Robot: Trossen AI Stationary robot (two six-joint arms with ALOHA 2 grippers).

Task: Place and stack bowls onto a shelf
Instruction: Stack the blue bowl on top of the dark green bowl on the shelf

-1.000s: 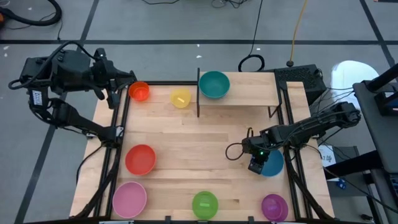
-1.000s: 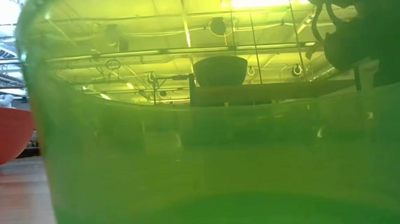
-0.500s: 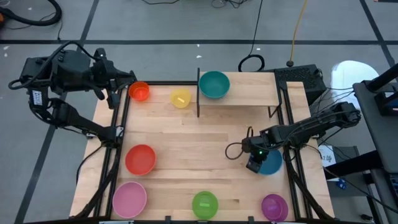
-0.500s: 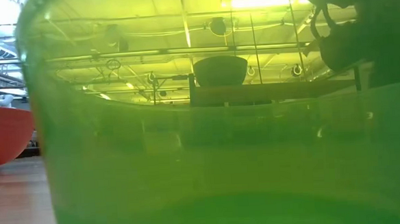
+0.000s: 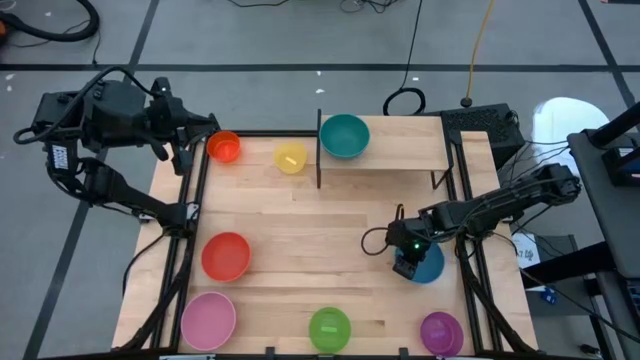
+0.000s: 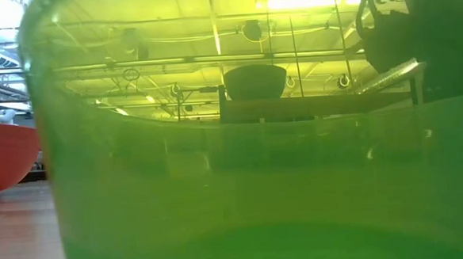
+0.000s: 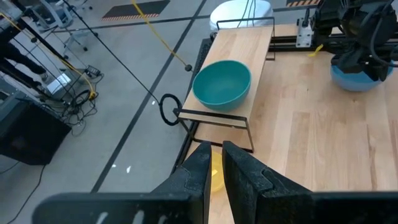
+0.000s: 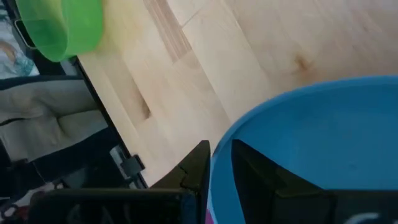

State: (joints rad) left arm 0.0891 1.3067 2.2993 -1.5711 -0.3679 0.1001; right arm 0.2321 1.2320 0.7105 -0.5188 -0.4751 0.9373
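Left gripper (image 5: 185,140) parked off the surface's far-left corner, well left of the shelf (image 5: 395,152); jaws nearly closed, empty. Teal bowl (image 5: 344,135) sits on shelf's left end. Right gripper (image 5: 405,268), near-right of shelf, jaws pinching the blue bowl (image 5: 428,264) rim. Path back to shelf looks unobstructed.

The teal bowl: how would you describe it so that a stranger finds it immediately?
Find the small raised shelf at the table's far edge. The teal bowl sits upright at its left end. It is the only bowl on the shelf; the yellow bowl and orange bowl rest on the tabletop beside it.
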